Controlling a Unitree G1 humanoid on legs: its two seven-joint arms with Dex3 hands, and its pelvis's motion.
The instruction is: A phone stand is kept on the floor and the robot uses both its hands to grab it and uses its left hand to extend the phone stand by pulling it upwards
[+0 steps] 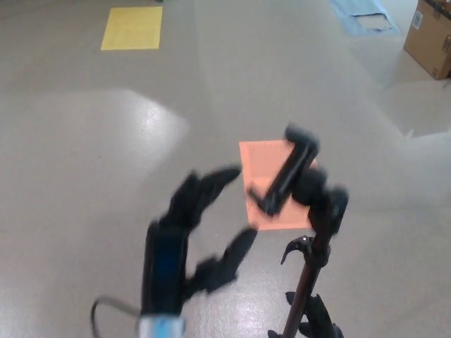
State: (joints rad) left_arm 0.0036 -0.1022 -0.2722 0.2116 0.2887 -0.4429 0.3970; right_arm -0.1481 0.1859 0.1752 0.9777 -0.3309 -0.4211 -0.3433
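Left hand: my left hand (184, 243) is up in front of me, low and left of centre, blurred, wrist at the bottom edge.
Fingers: my fingers (204, 189) are spread wide, the upper ones pointing up and right, the thumb (229, 257) sticking out lower to the right; they pinch nothing.
Gap: open floor shows between my fingers and the phone stand, so there is no contact; my hand sits just beside it on the left.
Phone stand: the phone stand (310, 239) rises from the bottom edge, right of centre, a thin dark pole standing close to upright.
Clamp head: the phone clamp (287, 179) at the top of the pole is tilted, its upper end leaning right and its lower end left, with a round black joint under it.
Lower pole: my right hand's fingers and a small lever show near the bottom edge; too dark to tell more.
Right hand: its dark fingers show at the bottom edge, open around the pole.
Floor: the beige floor (84, 162) is shiny, with an orange square (257, 165) behind the clamp, a yellow square (132, 28) far up left, a blue sheet (363, 15) up right, and a cardboard box (430, 35) at the right edge.
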